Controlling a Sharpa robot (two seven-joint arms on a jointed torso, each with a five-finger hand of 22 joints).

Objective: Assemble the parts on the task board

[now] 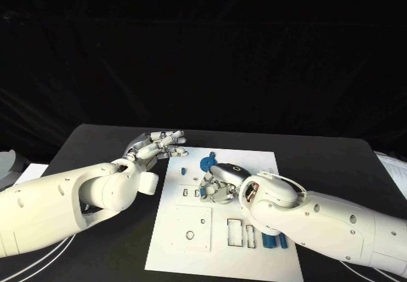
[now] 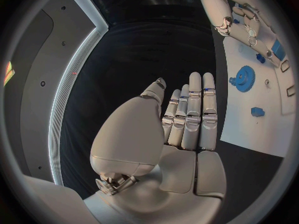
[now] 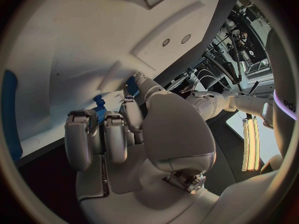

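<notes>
White flat task board (image 1: 254, 161), rectangular cutouts; blue toothed gear (image 1: 207, 163) on it. Right hand (image 1: 216, 189) pinching small blue part (image 3: 99, 110). Left hand (image 1: 161, 144) fingers apart, empty.

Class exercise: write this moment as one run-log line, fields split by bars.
left hand: open, beside task board | right hand: pinching small blue part over board | blue gear: on board, untouched

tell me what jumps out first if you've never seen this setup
The right hand is curled above the middle of the white task board, with a small blue part at its fingers. The left hand hovers open at the board's far left corner, near a blue gear.
</notes>
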